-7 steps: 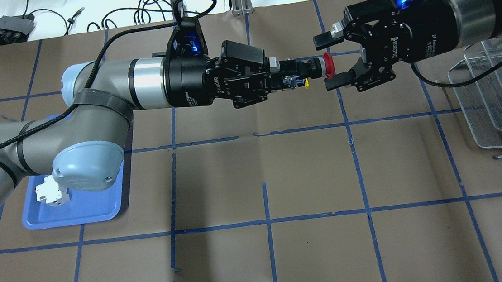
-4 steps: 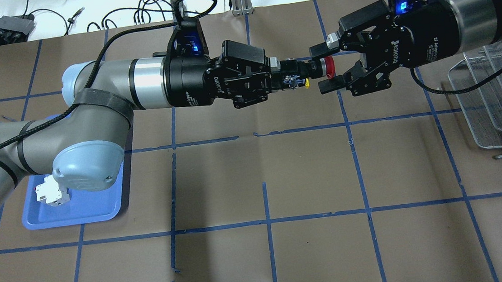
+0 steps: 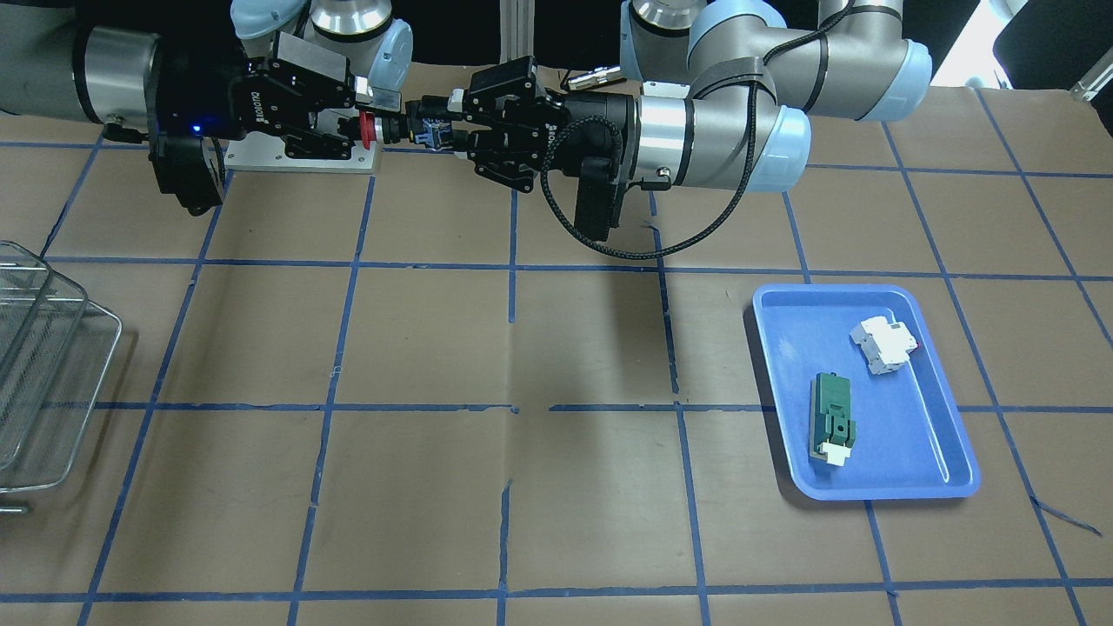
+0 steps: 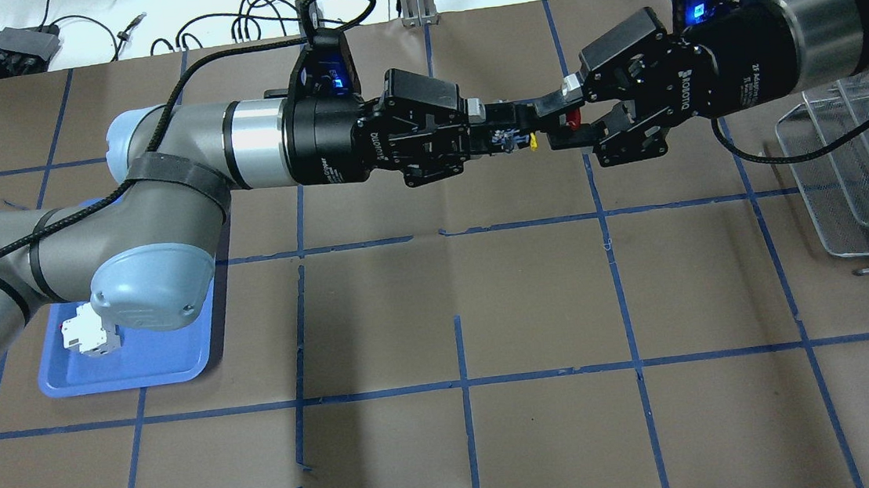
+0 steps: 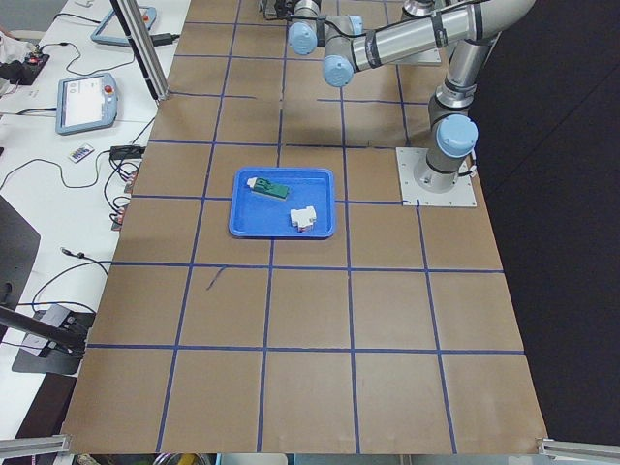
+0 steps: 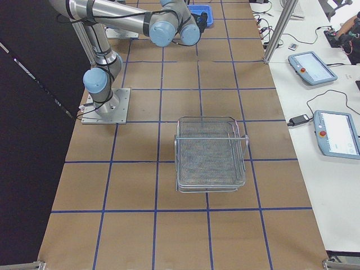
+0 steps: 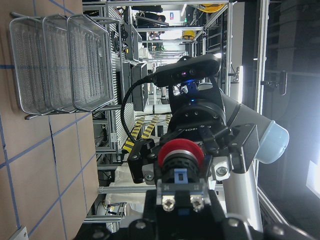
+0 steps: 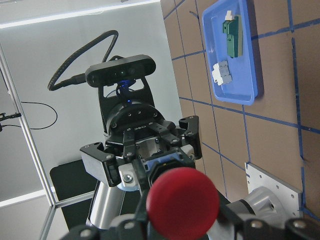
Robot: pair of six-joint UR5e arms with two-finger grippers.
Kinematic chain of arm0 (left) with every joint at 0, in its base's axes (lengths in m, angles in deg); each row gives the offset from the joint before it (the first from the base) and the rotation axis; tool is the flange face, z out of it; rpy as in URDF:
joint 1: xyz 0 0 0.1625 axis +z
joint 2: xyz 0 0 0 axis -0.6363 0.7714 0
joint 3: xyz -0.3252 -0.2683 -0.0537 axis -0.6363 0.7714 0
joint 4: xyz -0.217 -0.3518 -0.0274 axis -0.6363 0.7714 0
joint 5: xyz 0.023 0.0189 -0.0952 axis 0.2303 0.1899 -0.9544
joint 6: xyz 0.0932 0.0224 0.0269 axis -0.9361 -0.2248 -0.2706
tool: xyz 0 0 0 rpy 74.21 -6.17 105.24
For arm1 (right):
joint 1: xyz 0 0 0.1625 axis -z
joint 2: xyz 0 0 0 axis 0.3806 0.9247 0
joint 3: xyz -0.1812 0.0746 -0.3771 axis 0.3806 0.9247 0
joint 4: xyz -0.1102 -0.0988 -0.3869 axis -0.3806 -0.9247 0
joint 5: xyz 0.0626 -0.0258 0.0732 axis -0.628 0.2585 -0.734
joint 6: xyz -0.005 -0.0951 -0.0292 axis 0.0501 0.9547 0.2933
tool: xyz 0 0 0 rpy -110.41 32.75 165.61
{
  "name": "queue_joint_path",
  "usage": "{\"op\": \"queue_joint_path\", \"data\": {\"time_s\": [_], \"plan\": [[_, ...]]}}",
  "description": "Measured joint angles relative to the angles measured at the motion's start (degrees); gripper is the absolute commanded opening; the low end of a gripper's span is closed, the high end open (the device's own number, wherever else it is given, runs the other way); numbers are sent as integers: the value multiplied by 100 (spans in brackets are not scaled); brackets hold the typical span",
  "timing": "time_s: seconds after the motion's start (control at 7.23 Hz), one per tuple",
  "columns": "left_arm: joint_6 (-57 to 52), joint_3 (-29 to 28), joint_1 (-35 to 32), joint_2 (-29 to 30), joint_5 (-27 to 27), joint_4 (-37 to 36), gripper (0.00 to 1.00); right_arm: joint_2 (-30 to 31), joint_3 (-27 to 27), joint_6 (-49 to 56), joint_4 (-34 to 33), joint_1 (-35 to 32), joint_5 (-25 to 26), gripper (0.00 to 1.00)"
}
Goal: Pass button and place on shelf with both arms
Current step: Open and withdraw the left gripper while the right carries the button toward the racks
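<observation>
**Item: button (image 4: 571, 118).** Held in mid-air above the table's far half, between my two grippers and well apart from the shelf (image 6: 211, 163).

**Left gripper (image 4: 503, 129).** Clamped on the blue and black rear block; barrel and red cap point towards my right arm.

**Right gripper (image 4: 552, 121).** Narrow, with its fingers set about the cap end and seemingly touching it.

**Handling (my judgement).** Light, rigid plastic. The round cap is smooth and may swivel in a two-finger pinch, so the barrel just behind the cap is the surer hold. The rear terminals look delicate.

**Views.**
- Left wrist view: shows the cap from behind with the right gripper behind it, and the shelf's tiers beyond.
- Right wrist view: the cap fills the foreground.
- Overhead view: my left arm hides the green block (image 3: 833, 416).
- Front-facing view: shows the green block beside the white breaker (image 3: 885, 344) in the blue tray (image 3: 948, 435).
- Side views: neither shows the handover clearly.
</observation>
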State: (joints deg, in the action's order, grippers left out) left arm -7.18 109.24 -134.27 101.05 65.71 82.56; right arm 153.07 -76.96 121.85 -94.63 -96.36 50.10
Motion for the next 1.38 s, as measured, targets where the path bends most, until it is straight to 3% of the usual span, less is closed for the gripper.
{"op": "queue_joint_path", "data": {"time_s": [0.14,0.69,0.97,1.11,1.38], "plan": [[0,-6,0,3,0,-1,99,0,4,-4,-11,3,0,33],[97,-36,1,9,53,-114,100,0,14,-8,-63,7,1,33],[653,-126,79,-39,186,-344,100,1,78,-30,-181,54,87,33],[1216,-227,193,-39,609,-630,100,0,202,-46,-425,218,418,33],[1857,-426,575,-22,1877,-852,100,9,428,-38,-1310,995,1737,33]]}}
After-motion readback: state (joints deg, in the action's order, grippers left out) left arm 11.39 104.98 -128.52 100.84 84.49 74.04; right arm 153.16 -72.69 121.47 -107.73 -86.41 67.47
